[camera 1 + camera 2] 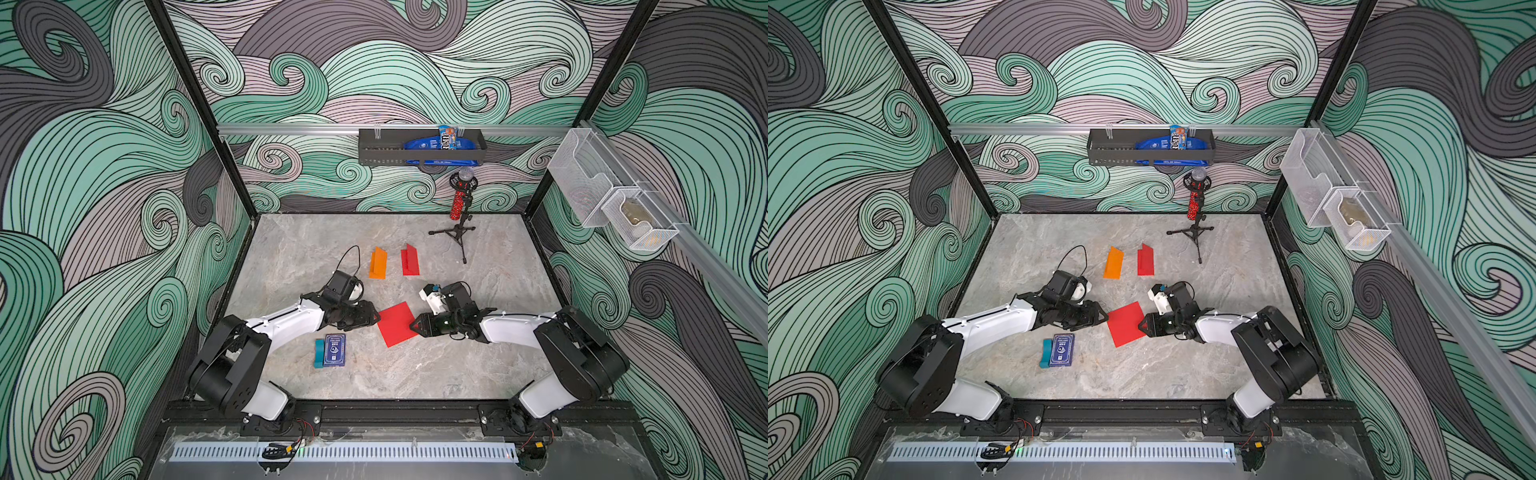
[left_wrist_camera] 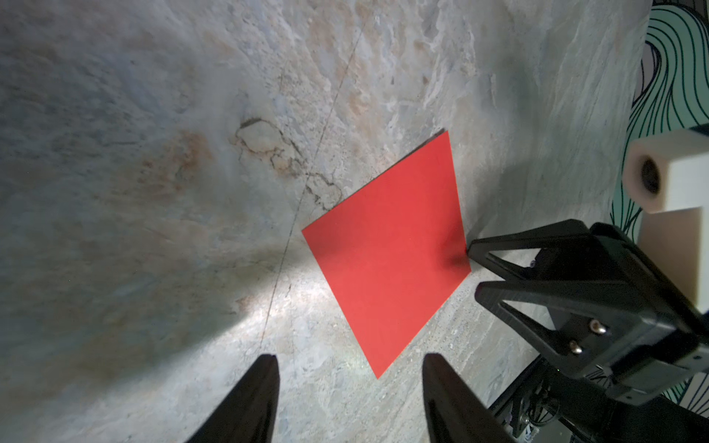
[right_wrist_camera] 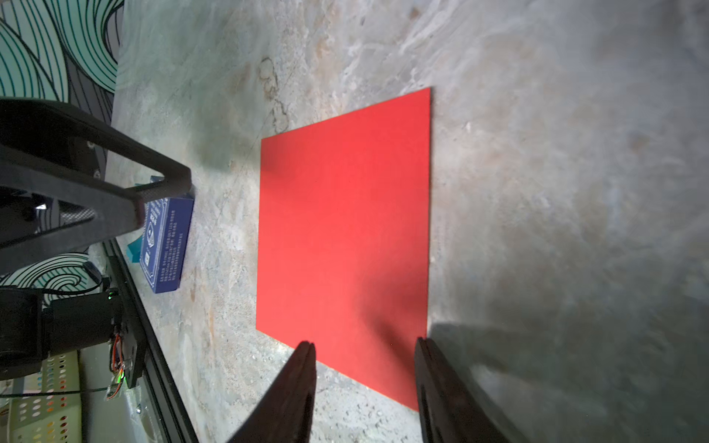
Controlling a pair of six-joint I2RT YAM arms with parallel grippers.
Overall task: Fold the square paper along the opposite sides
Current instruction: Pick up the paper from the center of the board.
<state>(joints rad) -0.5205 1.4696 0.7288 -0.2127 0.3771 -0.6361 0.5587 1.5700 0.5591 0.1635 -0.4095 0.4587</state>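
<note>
A smooth matte red square paper (image 1: 397, 323) lies flat on the mottled grey stone counter (image 1: 436, 374), all four edges free. The left gripper (image 2: 349, 358) and right gripper (image 3: 364, 343) flank opposite sides, jaws spread, pinching nothing.

Walls (image 1: 374, 62) patterned in teal, grey and lilac swirls enclose a grey marbled counter (image 1: 374, 382); a black shelf (image 1: 382, 151) hangs above its far edge.

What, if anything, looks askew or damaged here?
Nothing damaged or spilled. The red square paper lies flat but askew to the table. Farther back, the folded orange paper and folded red paper sit sprung open.
</note>
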